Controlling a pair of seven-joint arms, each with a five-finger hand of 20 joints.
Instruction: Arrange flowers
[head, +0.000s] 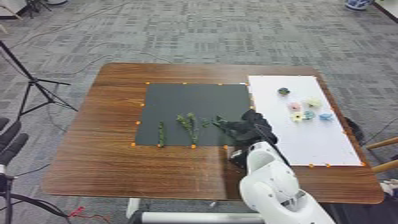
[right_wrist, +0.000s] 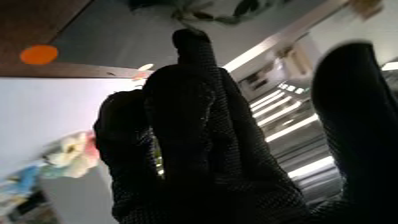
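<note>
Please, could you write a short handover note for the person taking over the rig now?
Right robot hand: open, fingertips by greenery; contact unclear.
Left robot hand: open, off the table's left side.
Things: green stems on the dark mat; flower heads on the white sheet.
Done: stems laid side by side.
To do: probably bring flower heads to the stems.

It looks like a lab, with grey carpet (head: 195, 30), tripod (head: 33, 80) and robot arm (head: 270, 181).

My right hand (head: 256, 128) has its gloved fingers loosely extended, my thumb apart from them. One fingertip is right by a leafy sprig (right_wrist: 204, 14); I see cream, pink and blue flowers (right_wrist: 69, 154) beside white (right_wrist: 53, 105).
</note>
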